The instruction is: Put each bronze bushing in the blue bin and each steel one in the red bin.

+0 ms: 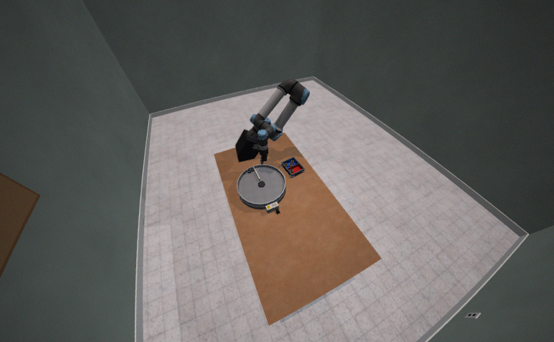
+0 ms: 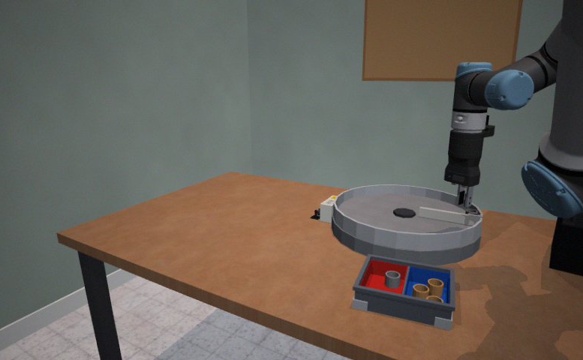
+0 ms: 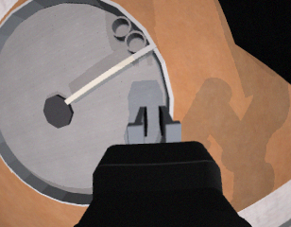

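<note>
Two grey steel bushings, one [image 3: 121, 28] and the other [image 3: 135, 43], stand side by side on the turntable [image 1: 267, 194] [image 2: 365, 205] [image 3: 37, 156], against its rim and the pale bar. My gripper [image 1: 262, 162] [image 2: 464, 204] [image 3: 152, 115] hangs above the turntable near its rim, on the other side of the bar from them. Its fingers stand partly apart with nothing between them. The blue bin [image 2: 415, 274] holds three bronze bushings, one [image 2: 435, 287], another [image 2: 420, 291] and a third [image 2: 434, 299] partly hidden by the wall. The red bin [image 2: 373, 280] holds one steel bushing [image 2: 392, 279].
The pale bar [image 2: 441, 214] [image 3: 105, 77] runs from near the dark hub [image 2: 404, 212] [image 3: 59, 111] to the turntable's raised rim. A small white box [image 1: 272, 206] [image 2: 326, 211] sits beside the turntable. The two bins share one grey-walled tray on the brown table [image 1: 305, 245] [image 2: 218, 232].
</note>
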